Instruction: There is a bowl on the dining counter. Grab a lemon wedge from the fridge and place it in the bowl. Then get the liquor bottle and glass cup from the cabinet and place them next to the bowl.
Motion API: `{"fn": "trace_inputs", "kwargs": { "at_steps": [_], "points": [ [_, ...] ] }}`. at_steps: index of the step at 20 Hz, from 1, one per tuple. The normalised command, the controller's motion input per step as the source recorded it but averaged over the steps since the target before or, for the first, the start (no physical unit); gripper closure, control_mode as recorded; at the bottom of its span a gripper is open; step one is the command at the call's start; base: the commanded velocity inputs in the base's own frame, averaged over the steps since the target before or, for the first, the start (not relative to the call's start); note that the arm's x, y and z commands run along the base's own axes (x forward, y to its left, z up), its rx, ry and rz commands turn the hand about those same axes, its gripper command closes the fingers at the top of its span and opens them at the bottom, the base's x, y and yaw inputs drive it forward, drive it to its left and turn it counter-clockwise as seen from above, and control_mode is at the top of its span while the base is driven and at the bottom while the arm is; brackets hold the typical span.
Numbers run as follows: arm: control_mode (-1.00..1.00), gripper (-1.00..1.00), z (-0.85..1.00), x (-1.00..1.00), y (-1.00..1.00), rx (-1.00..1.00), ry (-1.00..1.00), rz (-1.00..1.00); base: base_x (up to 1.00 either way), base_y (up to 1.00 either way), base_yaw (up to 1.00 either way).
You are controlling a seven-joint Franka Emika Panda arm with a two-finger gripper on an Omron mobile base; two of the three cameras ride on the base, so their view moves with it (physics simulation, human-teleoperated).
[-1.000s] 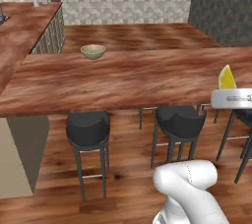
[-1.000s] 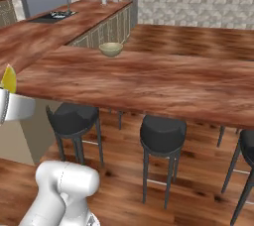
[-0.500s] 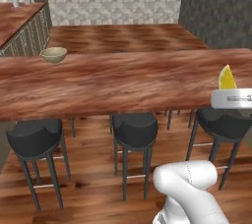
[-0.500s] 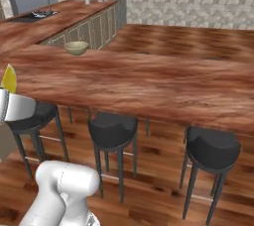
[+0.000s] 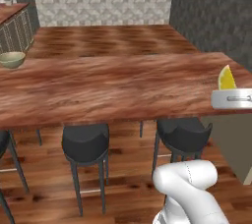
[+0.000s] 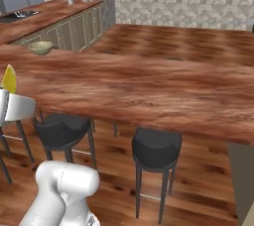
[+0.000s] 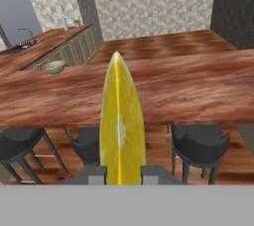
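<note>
The pincer [image 7: 121,174] is almost closed and it grasps a yellow lemon wedge [image 7: 121,121]. In the hand view the two dark finger tips [image 7: 95,174] press on the lower part of the wedge from both sides, and the wedge stands upright between them with its thin edge toward the camera. In the left base view the same lemon wedge [image 5: 226,78] shows above the grey hand at the right edge, and in the right base view it [image 6: 9,79] shows at the left edge.

The wedge is held in the air, at the near side of the long wooden tabletop [image 5: 113,88]. The green bowl [image 5: 12,59] stands on this tabletop, well apart from the wedge, far to the left. Black bar stools [image 5: 86,143] stand on the wooden floor under the near edge of the tabletop.
</note>
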Motion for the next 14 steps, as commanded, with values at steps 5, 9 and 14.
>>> {"fn": "trace_inputs", "kwargs": {
  "at_steps": [5,9,14],
  "points": [
    [1.0,1.0,0.0,0.0,0.0,0.0,0.0,0.0,0.37,-1.0,0.02],
    [1.0,1.0,0.0,0.0,0.0,0.0,0.0,0.0,0.36,-1.0,0.02],
    [1.0,1.0,0.0,0.0,0.0,0.0,0.0,0.0,0.32,-1.0,0.02]
  ]
}}
